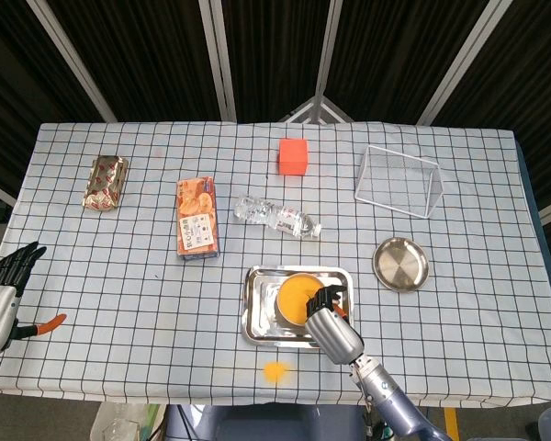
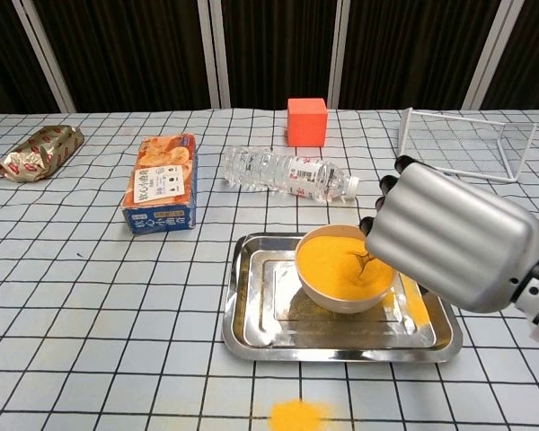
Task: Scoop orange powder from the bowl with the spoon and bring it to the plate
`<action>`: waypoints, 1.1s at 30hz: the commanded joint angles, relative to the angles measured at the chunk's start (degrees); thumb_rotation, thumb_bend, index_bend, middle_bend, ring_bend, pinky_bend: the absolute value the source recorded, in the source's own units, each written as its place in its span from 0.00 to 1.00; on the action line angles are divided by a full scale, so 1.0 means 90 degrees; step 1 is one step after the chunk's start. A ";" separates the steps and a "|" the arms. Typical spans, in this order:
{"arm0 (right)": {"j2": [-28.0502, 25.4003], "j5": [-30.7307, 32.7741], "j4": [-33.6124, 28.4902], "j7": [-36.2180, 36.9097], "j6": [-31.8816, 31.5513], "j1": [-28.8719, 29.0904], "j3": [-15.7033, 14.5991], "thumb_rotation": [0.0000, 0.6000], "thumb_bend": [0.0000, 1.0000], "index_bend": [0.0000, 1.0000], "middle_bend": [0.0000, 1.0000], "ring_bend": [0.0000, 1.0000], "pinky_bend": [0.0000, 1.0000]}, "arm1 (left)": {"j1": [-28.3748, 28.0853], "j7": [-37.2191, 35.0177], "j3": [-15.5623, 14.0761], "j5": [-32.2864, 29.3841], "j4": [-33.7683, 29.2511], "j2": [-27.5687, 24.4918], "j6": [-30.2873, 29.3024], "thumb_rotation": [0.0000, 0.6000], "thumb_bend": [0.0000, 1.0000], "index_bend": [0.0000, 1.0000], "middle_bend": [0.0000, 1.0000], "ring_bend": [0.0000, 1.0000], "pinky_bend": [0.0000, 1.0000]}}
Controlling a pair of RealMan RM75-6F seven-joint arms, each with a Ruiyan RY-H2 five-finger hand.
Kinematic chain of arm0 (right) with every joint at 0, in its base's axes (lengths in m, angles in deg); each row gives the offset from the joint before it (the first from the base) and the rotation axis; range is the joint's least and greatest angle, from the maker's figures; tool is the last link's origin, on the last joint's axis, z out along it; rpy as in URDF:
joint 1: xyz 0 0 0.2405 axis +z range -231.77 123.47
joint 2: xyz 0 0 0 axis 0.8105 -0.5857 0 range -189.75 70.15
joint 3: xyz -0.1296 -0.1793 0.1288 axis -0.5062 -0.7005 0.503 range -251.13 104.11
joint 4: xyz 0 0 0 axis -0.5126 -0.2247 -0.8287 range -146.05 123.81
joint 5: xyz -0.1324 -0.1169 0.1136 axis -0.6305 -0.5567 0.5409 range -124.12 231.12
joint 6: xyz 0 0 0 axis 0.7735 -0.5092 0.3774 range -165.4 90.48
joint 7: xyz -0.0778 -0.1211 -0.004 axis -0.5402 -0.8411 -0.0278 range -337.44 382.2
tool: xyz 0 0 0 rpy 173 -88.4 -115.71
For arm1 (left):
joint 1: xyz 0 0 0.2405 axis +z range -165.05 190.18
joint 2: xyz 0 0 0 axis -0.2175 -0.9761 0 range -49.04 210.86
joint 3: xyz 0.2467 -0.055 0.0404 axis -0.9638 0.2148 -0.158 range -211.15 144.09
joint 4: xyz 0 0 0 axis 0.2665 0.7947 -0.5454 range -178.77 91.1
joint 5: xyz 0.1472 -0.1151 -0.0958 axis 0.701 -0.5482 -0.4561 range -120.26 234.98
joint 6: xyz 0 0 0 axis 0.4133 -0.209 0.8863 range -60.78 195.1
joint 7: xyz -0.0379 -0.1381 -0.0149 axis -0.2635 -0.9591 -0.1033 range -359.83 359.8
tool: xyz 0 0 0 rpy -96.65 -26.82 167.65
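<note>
Right hand (image 2: 454, 238): fingers curled over the bowl's near-right rim – presumably holding the spoon, which it hides almost entirely.
Left hand (image 1: 2, 292): fingers spread, holding nothing, at the table's near-left edge.
Bowl (image 2: 337, 266): full of orange powder, sitting in the tray (image 2: 251, 310).
Plate (image 1: 400, 264): bare, right of the tray.
Risk: a tilted lift spills – powder (image 2: 295, 415) already dots the near edge.

Spoon hidden behind the right robot hand (image 2: 454, 238), only a dark trace at the bowl (image 2: 341, 289) rim, right side of bowl covered, left robot hand (image 1: 0, 296) cut off by frame edge, its grasp empty
</note>
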 commanded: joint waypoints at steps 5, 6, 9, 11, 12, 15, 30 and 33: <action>-0.0148 -0.0034 -0.0108 -0.0104 -0.0033 -0.0052 0.0190 1.00 0.55 0.68 0.62 0.49 0.51 | 0.0000 -0.0005 0.0000 0.0004 0.0002 0.0000 -0.0003 1.00 0.01 0.00 0.00 0.00 0.00; -0.0194 -0.0021 -0.0138 -0.0118 -0.0044 -0.0065 0.0223 1.00 0.55 0.68 0.62 0.49 0.51 | 0.0000 -0.0003 0.0000 0.0003 0.0001 0.0001 -0.0002 1.00 0.01 0.00 0.00 0.00 0.00; -0.0363 -0.0013 -0.0213 -0.0171 -0.0066 -0.0093 0.0301 1.00 0.55 0.68 0.62 0.49 0.51 | -0.0001 0.0005 0.0000 -0.0002 0.0000 0.0005 0.0004 1.00 0.01 0.00 0.00 0.00 0.00; -0.0453 -0.0008 -0.0258 -0.0166 -0.0060 -0.0113 0.0323 1.00 0.55 0.68 0.62 0.49 0.51 | -0.0003 0.0012 -0.0001 -0.0005 -0.0004 0.0004 0.0010 1.00 0.01 0.00 0.00 0.00 0.00; -0.0486 -0.0007 -0.0268 -0.0157 -0.0056 -0.0125 0.0326 1.00 0.55 0.68 0.62 0.49 0.51 | -0.0003 0.0016 -0.0001 -0.0005 -0.0005 0.0005 0.0010 1.00 0.01 0.00 0.00 0.00 0.00; -0.0562 -0.0014 -0.0233 -0.0136 -0.0026 -0.0167 0.0294 1.00 0.55 0.68 0.62 0.49 0.51 | 0.0001 0.0026 -0.0005 -0.0002 -0.0006 0.0008 0.0006 1.00 0.01 0.00 0.00 0.00 0.00; -0.0352 -0.0143 0.0049 0.0129 0.0146 -0.0315 0.0168 1.00 0.55 0.68 0.62 0.49 0.51 | -0.0001 0.0020 -0.0002 -0.0005 -0.0007 0.0005 0.0008 1.00 0.01 0.00 0.00 0.00 0.00; -0.0265 -0.0164 0.0022 0.0185 0.0163 -0.0337 0.0168 1.00 0.55 0.68 0.62 0.49 0.51 | 0.0001 0.0016 -0.0003 -0.0003 -0.0006 0.0004 0.0007 1.00 0.01 0.00 0.00 0.00 0.00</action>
